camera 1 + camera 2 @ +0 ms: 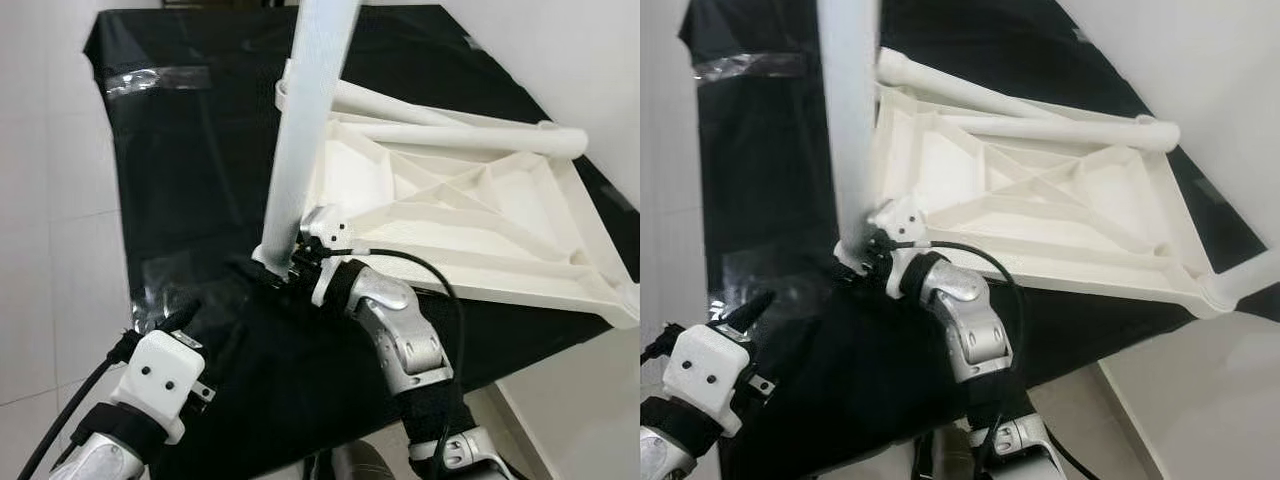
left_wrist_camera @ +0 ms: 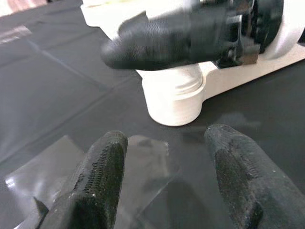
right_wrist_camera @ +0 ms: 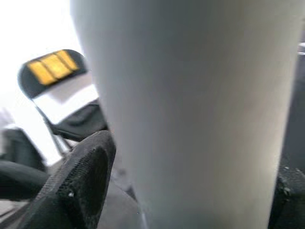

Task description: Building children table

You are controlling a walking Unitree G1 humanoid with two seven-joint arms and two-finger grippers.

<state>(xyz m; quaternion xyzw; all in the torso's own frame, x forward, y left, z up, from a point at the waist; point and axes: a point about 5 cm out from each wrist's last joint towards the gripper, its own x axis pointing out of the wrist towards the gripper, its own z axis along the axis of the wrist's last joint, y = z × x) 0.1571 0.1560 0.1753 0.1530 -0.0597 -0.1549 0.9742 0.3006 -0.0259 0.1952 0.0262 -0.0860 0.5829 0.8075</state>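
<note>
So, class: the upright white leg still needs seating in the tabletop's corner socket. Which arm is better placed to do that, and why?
Right. The right gripper already clasps the upright leg near its base at the tabletop corner. The left gripper hovers open nearby, holding nothing.

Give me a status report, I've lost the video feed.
Right gripper shut on upright table leg at tabletop corner socket. Left gripper open, hovering near the socket. Two loose legs lying on tabletop.

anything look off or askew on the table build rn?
The upright leg held by the right gripper leans rather than standing square in its corner socket. Two more legs lie loose across the upturned tabletop. No visible damage.
</note>
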